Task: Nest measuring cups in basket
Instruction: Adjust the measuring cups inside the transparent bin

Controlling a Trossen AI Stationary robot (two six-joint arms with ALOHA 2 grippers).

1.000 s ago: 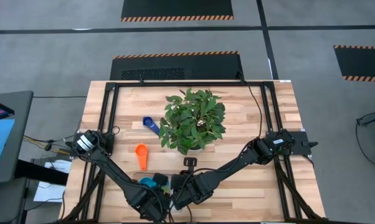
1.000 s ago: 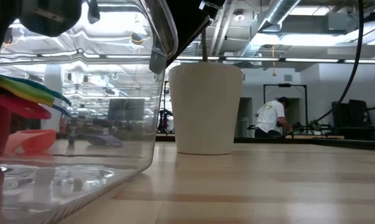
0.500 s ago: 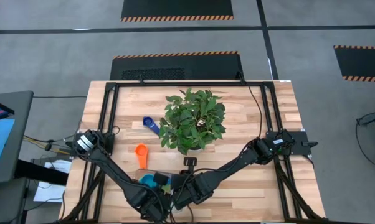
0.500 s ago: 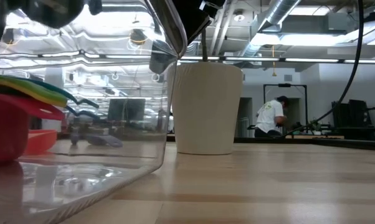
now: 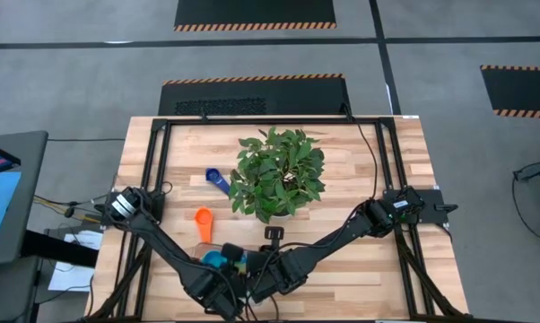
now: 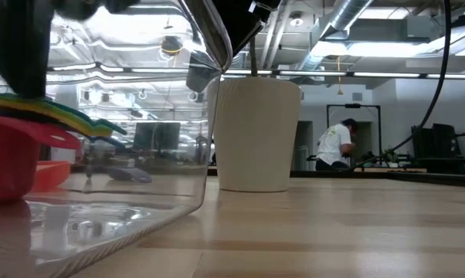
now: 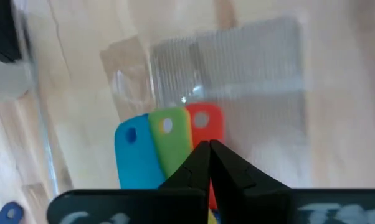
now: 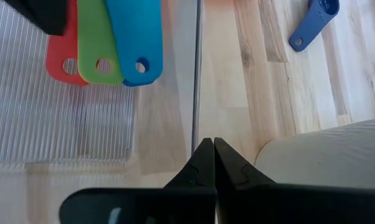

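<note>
Nested measuring cups (image 6: 20, 131), with the red one lowest, stand inside the clear basket (image 6: 140, 116) near the table's front edge. Their light blue (image 7: 137, 155), green (image 7: 170, 140) and red (image 7: 205, 121) handles fan out side by side. My left gripper (image 7: 209, 149) is shut over these handles. At the basket's right wall, my right gripper (image 8: 207, 149) is also shut. An orange cup (image 5: 203, 222) and a dark blue cup (image 5: 218, 179) lie on the table beyond the basket. My left gripper comes steeply from above onto the fanned handles of the nested cups, its shut tips between the green and red ones (image 7: 197, 134). A sliver of yellow (image 7: 211, 214) shows behind the fingers, which hide the hold itself. The red cup stands in the basket. My right gripper is just outside the rim of the basket's right wall (image 8: 195, 118), slanting down from the table's right. In the low view it sits at that wall's top edge (image 6: 217, 58). The basket's ribbed floor (image 8: 63, 124) lies low on the table.
A leafy plant (image 5: 279, 175) in a white ribbed pot (image 6: 256, 135) stands mid-table, just right of and beyond the basket. A black frame (image 5: 158, 170) borders the wooden top. A person (image 6: 337, 147) stands far off in the room behind.
In the low view, the basket's right wall and the nested cups have shifted a little toward the table's right. My left gripper has gone the same way with the cups. My right gripper stays at the wall's rim.
</note>
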